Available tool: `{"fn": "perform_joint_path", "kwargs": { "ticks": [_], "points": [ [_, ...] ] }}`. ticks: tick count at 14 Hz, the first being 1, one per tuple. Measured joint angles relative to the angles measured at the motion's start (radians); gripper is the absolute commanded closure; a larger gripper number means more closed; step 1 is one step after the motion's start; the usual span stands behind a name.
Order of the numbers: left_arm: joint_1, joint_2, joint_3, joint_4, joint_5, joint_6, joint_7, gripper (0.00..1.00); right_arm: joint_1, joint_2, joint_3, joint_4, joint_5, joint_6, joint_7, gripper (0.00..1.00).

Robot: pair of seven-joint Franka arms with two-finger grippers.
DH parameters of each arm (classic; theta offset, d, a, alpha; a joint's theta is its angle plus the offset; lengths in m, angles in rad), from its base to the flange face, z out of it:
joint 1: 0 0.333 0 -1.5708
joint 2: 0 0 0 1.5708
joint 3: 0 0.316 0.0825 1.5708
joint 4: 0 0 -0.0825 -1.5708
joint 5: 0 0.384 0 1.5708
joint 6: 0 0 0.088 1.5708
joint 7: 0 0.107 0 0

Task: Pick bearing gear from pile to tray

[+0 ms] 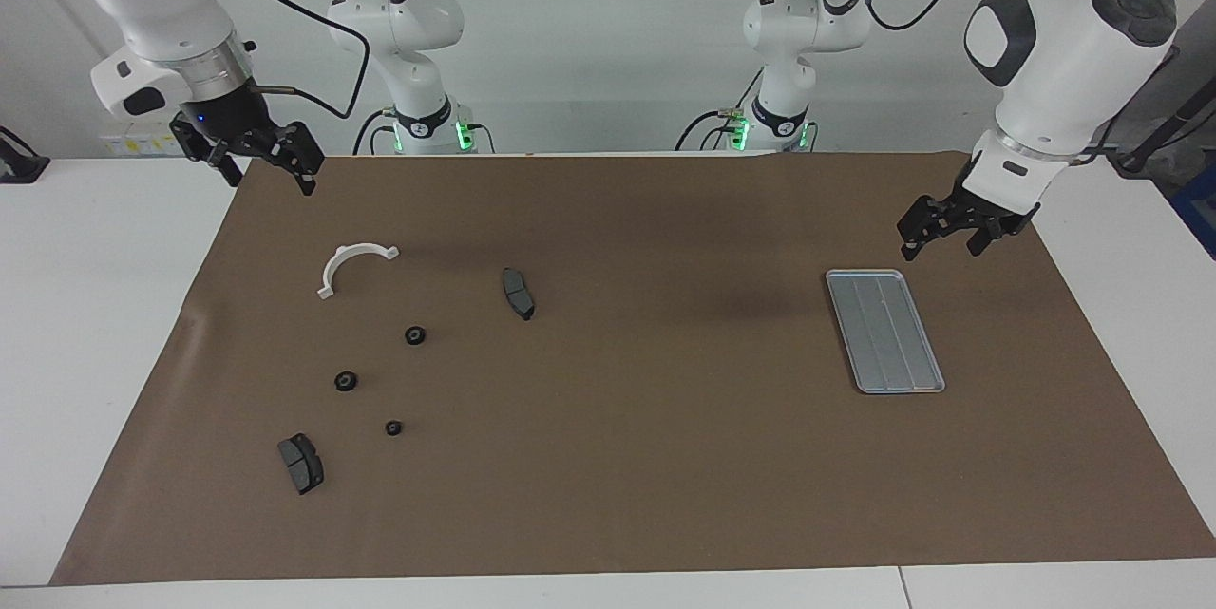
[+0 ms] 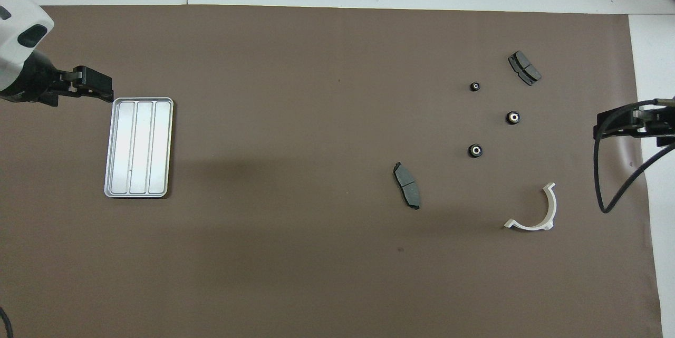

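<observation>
Nothing is yet carried: three bearing gears point(image 1: 414, 335) lie spread out singly at the right arm's end of the worktop point(image 1: 608, 514), well apart from the empty tray point(image 1: 884, 332). The right tool point(image 1: 255, 162) and left tool point(image 1: 958, 231) are held spread and empty, the left above the tray's near end.

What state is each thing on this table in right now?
tray: flat on the mat, nothing in it.
three gears: loose on the mat, untouched.
two brake pads: lying apart.
white bracket: lying flat.
left pincer: raised near the tray, holding nothing.
right pincer: raised, holding nothing.
</observation>
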Motion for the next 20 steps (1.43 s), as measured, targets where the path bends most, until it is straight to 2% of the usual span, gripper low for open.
{"fn": "perform_joint_path", "kwargs": {
  "ticks": [9,14,17,20],
  "points": [
    [0.0,-0.001,0.0,0.0,0.0,0.0,0.0,0.0,0.011,0.0,0.0,-0.009,0.0,-0.002,0.0,0.0],
    [0.0,-0.002,0.0,0.0,0.0,0.0,0.0,0.0,0.012,0.012,0.009,-0.043,0.0,0.132,-0.001,0.0],
    [0.0,-0.002,0.0,-0.001,0.0,0.0,0.001,0.0,0.013,0.086,0.038,-0.044,0.0,0.201,-0.001,0.0],
    [0.0,-0.002,0.0,-0.001,0.0,0.0,0.001,0.0,0.013,0.22,0.041,0.003,0.0,0.276,-0.001,0.0]
  ]
}}
